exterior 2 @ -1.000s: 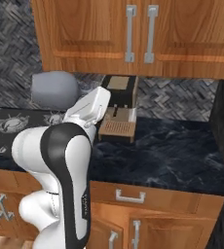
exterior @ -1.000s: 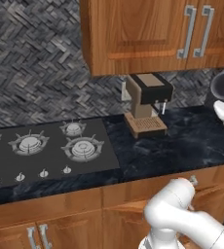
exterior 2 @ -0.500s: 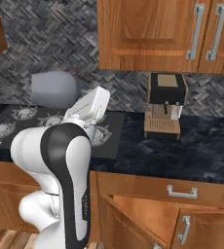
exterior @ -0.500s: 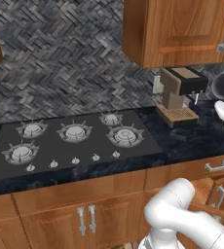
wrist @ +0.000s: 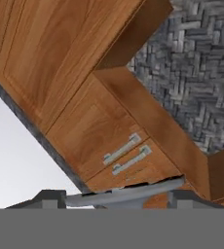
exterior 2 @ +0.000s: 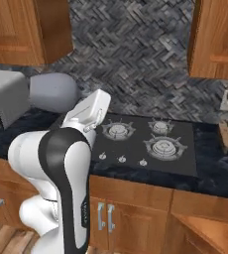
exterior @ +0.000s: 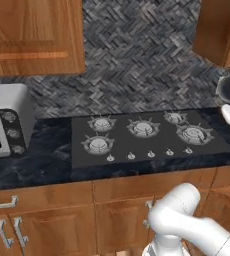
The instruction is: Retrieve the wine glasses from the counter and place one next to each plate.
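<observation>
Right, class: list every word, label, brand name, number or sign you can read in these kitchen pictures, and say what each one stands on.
None: no readable text appears anywhere.
Stove: its front knobs carry no legible markings.
Microwave: its dials show no readable numbers or brand.
Upper cabinets and counter: plain wood and marble pattern, no labels.
</observation>
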Available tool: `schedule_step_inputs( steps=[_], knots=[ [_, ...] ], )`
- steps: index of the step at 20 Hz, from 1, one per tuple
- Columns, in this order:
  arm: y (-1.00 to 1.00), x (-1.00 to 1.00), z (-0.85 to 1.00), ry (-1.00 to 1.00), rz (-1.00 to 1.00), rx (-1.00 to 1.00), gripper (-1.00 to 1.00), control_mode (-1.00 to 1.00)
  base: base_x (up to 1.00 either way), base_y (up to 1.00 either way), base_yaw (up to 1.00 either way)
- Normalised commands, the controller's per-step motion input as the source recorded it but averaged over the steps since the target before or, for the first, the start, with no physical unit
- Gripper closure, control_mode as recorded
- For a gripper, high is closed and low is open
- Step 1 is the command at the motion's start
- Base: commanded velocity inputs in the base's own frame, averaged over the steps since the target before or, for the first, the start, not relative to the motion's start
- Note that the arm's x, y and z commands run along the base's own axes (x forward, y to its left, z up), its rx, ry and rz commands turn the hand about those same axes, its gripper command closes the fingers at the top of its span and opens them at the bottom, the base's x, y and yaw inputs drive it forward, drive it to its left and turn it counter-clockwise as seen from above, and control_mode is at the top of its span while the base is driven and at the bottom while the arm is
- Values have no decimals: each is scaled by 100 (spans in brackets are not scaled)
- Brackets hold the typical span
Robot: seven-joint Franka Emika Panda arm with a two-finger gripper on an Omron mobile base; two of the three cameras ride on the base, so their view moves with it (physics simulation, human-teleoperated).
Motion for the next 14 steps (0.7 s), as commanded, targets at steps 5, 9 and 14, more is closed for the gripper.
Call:
schedule_step_inputs(
  steps=[5, 9, 14],
  knots=[
    [0, 0, 0, 0, 0, 0, 100, 100, 6, 72, 67],
    [0, 0, 0, 0, 0, 0, 100, 100, 5, 7, 92],
    [0, 0, 0, 0, 0, 0, 100, 100, 1, 0, 100]
  ],
)
